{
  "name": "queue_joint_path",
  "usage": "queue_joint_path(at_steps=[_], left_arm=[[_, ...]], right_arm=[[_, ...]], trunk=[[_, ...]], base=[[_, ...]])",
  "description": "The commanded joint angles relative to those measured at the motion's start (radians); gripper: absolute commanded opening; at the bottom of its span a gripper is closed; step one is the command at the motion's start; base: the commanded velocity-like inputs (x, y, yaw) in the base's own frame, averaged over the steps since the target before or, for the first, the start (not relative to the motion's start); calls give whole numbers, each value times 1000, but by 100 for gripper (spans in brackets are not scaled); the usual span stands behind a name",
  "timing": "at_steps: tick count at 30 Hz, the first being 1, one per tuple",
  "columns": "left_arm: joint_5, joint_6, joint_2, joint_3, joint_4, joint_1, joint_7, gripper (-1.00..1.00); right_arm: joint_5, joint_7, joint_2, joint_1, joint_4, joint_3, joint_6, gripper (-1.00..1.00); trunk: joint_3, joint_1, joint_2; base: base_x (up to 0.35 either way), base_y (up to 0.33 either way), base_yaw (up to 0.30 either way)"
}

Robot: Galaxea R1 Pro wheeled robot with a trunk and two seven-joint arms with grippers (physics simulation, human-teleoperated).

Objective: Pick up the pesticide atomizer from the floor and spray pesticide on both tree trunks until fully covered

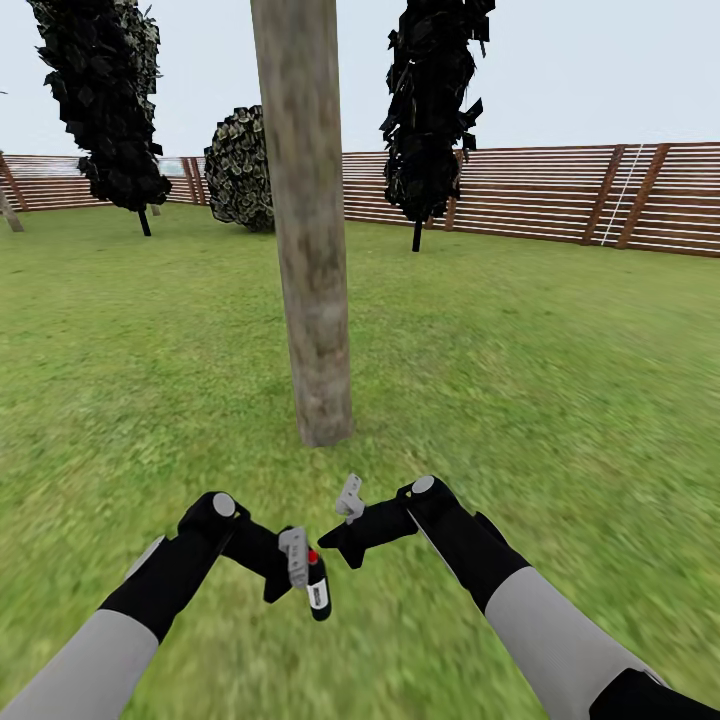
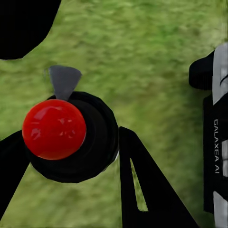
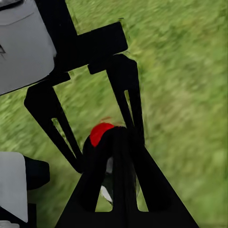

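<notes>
Left gripper [image 1: 300, 570] clasps atomizer [image 1: 317, 588]; lawn [image 1: 560, 380], trunk [image 1: 310, 300], fence [image 1: 520, 195].

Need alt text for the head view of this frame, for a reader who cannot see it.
The left gripper holds the black pesticide atomizer, red top up, low over the lawn in front of a thick beige-grey tree trunk. The right gripper hangs beside it with nothing in it. Behind stand dark conifers and a brown slat fence.
</notes>
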Motion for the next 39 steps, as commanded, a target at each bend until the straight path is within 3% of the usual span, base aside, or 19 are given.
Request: queue_joint_path(at_steps=[1,39], left_arm=[[-3,10,0,-1,-2,-2,-15,-100],[-12,10,3,0,6,-18,-28,-100]], right_arm=[[5,5,0,0,-2,-1,7,-100],[5,5,0,0,-1,-1,7,-100]], trunk=[[-1,0,0],[-1,0,0]], base=[[0,0,0],[0,0,0]])
